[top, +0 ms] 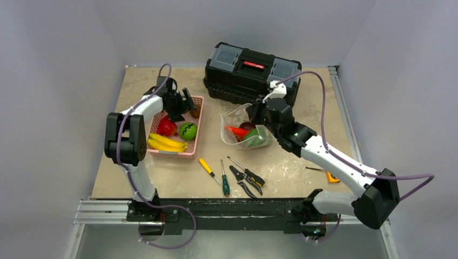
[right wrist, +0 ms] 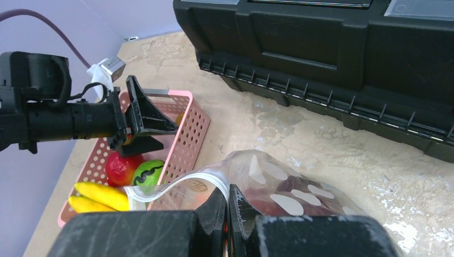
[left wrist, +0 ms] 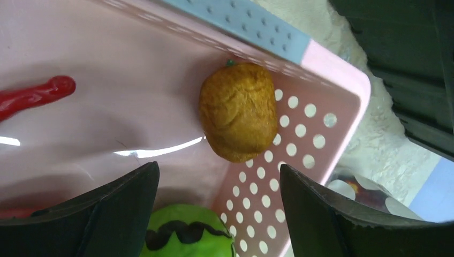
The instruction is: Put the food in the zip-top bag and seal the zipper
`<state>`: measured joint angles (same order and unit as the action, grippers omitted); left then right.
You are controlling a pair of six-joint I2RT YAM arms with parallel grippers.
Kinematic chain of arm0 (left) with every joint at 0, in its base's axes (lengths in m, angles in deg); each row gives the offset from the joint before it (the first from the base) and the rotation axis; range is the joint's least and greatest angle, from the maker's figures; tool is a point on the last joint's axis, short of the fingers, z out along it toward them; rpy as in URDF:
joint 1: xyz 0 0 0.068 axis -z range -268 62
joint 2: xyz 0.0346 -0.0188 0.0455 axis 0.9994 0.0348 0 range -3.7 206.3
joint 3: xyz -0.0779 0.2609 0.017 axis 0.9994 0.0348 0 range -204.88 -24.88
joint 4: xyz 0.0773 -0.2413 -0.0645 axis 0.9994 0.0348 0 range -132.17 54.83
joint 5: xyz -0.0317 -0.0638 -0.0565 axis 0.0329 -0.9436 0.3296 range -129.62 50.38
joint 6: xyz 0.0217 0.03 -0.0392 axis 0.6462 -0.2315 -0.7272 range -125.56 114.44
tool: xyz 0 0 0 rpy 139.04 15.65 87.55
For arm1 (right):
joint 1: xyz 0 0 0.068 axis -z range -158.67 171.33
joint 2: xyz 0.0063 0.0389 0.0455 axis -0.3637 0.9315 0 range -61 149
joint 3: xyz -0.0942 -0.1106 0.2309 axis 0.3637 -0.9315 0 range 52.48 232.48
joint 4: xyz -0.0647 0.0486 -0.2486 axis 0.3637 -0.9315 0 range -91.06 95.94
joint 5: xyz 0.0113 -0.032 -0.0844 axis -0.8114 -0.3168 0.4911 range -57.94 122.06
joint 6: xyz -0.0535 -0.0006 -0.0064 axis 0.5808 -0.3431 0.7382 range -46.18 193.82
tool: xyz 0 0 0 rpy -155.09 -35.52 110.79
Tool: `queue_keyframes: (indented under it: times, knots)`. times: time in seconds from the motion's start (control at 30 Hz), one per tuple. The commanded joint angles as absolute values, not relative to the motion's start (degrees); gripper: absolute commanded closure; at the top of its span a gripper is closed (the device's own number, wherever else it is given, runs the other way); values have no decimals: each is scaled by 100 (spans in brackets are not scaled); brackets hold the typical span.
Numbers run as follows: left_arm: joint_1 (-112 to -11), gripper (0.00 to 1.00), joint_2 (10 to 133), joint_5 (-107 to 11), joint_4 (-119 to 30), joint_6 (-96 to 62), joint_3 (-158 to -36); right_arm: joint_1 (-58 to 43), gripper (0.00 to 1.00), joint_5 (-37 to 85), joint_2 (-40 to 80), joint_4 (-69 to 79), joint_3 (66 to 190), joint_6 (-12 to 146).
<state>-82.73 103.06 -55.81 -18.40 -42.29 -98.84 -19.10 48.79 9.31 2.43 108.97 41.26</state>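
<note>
The zip-top bag (top: 244,131) lies on the table's middle with its mouth held up, and orange, green and dark red food shows inside. My right gripper (top: 258,115) is shut on the zipper (right wrist: 176,182) at the bag's raised upper edge (right wrist: 289,187). The right gripper (right wrist: 228,188) pinches the strip between both fingers. My left gripper (top: 188,102) hangs open over the far right corner of the pink basket (top: 197,129). In the left wrist view the left gripper (left wrist: 219,168) is just above a brown piece (left wrist: 238,111) and a green striped piece (left wrist: 187,238). A red piece (top: 167,127) and yellow bananas (top: 167,143) also lie in the basket.
A black toolbox (top: 251,73) stands behind the bag, close to the right wrist. A yellow-handled screwdriver (top: 208,168), a green-handled screwdriver (top: 224,182) and pliers (top: 246,182) lie near the front edge. A small orange tool (top: 330,177) lies at the right.
</note>
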Motion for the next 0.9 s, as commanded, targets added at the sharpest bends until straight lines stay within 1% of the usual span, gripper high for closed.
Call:
queue_keyframes:
  times: [0.0, 0.2, 0.4, 0.53, 0.67, 0.73, 0.8, 0.83, 0.87]
  knots:
    - [-8317, 21, 10545, -5533, -1752, -4206, -10500, -1884, 100, 4854, 669, 410, 10883, 4042]
    - [-8317, 27, 11057, -5699, -1533, -4223, -10795, -1877, 100, 4844, 694, 439, 10865, 4064]
    - [-8317, 31, 11065, -5420, -1508, -3916, -10884, -1875, 100, 4773, 771, 525, 10845, 4025]
    - [-8203, 31, 11172, -5213, -1436, -3977, -11021, -1875, 100, 4693, 829, 535, 10926, 4016]
    - [-7913, 31, 11698, -5308, -692, -4204, -11793, -1875, 100, 4678, 818, 455, 11074, 4036]
    - [-7769, 31, 11813, -5364, -707, -4289, -11835, -1873, 100, 4746, 749, 385, 11115, 4061]
    - [-7733, 34, 11814, -5370, -895, -4386, -11582, -1875, 100, 4829, 633, 288, 11135, 4100]
    - [-7774, 38, 11826, -5341, -855, -4450, -11577, -1875, 100, 4857, 594, 260, 11136, 4103]
    - [-7857, 43, 11840, -5387, -721, -4501, -11640, -1875, 100, 4871, 551, 222, 11134, 4104]
